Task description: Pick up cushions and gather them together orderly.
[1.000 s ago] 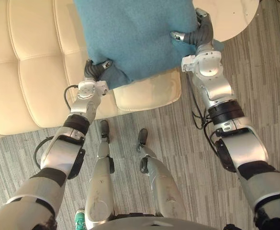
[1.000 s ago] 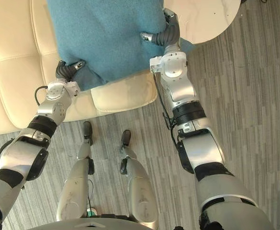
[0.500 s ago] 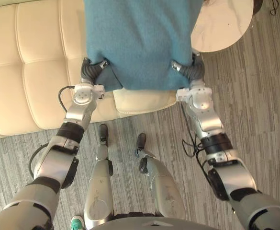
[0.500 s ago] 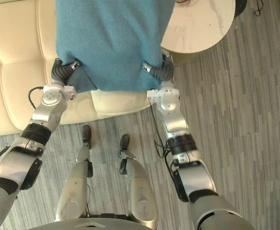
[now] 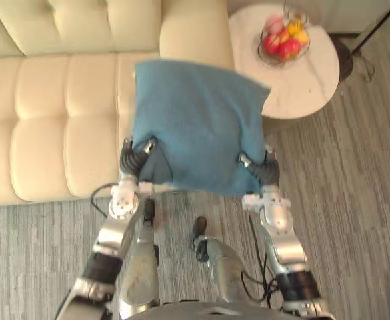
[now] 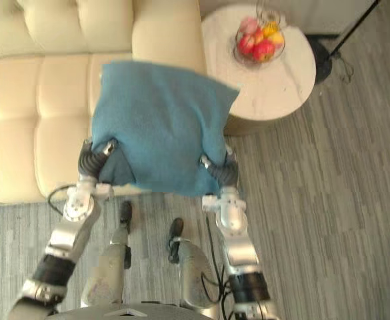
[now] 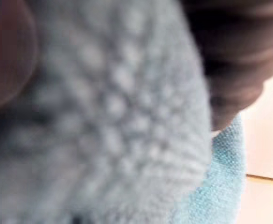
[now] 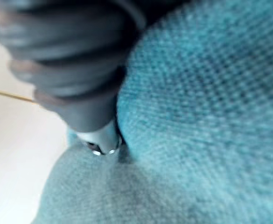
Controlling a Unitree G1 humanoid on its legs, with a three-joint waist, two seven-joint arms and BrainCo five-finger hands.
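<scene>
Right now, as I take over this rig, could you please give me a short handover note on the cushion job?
Left robot hand: shut on a near corner of the teal square fabric cushion.
Right robot hand: shut on the other near corner.
Cushion: held up over the right end of the cream tufted leather sofa, beside the round white side table.
Done: cushion picked up.
Left: set it neatly on the sofa.

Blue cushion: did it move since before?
Yes. The blue cushion came toward the robot: its lower edge hides the front corner of the sofa, visible below it earlier.
</scene>
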